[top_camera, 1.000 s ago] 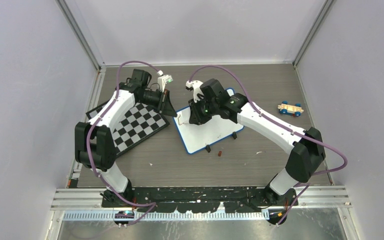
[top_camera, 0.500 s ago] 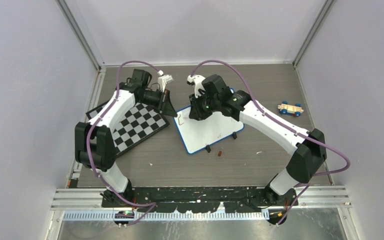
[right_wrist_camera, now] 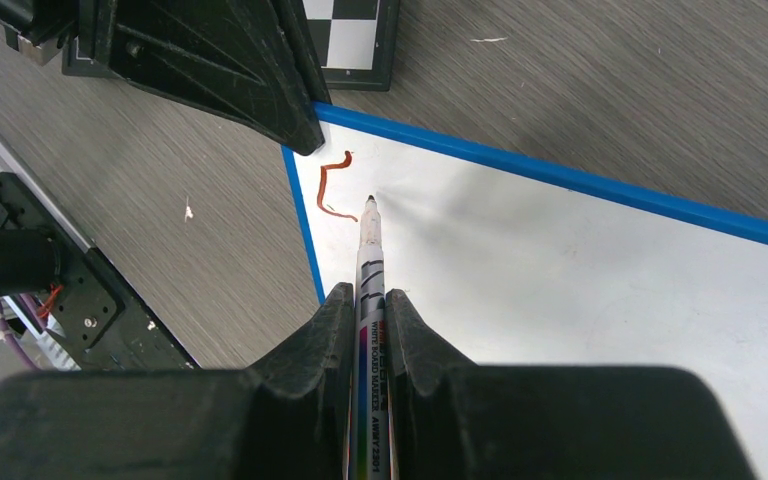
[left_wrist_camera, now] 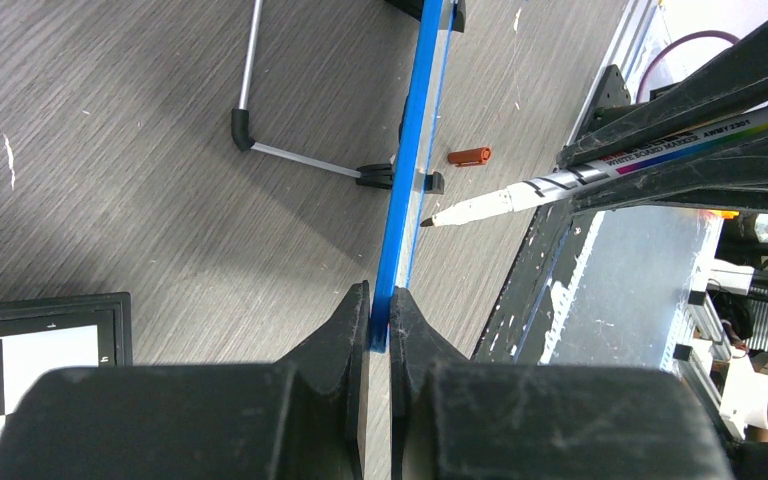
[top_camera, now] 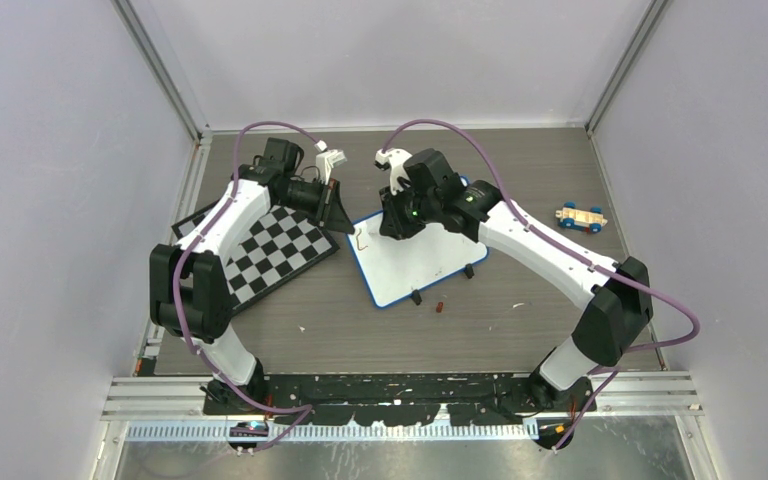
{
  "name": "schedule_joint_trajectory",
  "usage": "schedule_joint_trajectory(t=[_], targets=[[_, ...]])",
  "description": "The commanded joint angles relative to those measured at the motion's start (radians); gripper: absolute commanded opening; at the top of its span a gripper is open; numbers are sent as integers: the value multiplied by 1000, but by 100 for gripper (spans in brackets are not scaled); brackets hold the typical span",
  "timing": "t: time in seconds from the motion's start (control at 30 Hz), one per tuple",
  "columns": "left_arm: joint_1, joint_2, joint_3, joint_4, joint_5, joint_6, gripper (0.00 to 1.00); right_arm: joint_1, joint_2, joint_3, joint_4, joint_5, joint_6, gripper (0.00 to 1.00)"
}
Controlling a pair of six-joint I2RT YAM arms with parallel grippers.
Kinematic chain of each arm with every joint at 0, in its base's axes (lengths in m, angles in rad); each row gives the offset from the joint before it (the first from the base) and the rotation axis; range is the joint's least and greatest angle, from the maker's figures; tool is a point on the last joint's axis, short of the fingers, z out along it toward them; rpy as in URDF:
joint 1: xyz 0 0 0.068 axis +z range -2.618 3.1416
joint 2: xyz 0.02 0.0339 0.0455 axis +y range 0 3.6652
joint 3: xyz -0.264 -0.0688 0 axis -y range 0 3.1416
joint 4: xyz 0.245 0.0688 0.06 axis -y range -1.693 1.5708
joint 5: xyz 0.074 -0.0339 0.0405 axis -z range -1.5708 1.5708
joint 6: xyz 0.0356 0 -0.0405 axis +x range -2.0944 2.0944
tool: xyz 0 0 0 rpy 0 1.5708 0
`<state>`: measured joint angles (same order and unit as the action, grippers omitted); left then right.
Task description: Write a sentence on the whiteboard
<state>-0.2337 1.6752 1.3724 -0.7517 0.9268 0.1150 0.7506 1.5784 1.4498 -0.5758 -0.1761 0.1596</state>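
On the grey wood-grain surface (top_camera: 360, 330), about mid-way across, the whiteboard (top_camera: 430, 265) is laid at an angle, just beside the checkered chessboard (top_camera: 275, 250) on its left. Two black clip feet are seen on its near edge. The left hand (left_wrist_camera: 380, 305) is clenched on the blue frame at the board's far-left corner; in the left wrist view the frame is seen edge-on, pinched between both fingers. The right hand (right_wrist_camera: 365, 295) is held over the far-left part of the board and is grasping a whiteboard marker (right_wrist_camera: 370, 250), barrel gripped between the fingers, dark tip pointed down at the white face. Contact between tip and board cannot be told. Of the sentence (right_wrist_camera: 332, 185) only one brownish-red hooked stroke is seen, close to the pinched corner and just beside the marker tip; no letters can be read. A small brown-red cap (top_camera: 441, 307) is seen lying on the surface near the board's near edge. A toy car (top_camera: 581, 217) with blue wheels is seen well apart, at the right.
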Motion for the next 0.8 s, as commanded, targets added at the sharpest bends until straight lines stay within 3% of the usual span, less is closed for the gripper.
schedule_joint_trajectory(t=[0.0, 0.77], targets=[[-6, -27, 21, -12, -19, 5, 0, -3, 13, 20, 42, 7, -2, 0], [-7, -23, 25, -20, -26, 9, 0, 4, 14, -27, 39, -11, -28, 0]])
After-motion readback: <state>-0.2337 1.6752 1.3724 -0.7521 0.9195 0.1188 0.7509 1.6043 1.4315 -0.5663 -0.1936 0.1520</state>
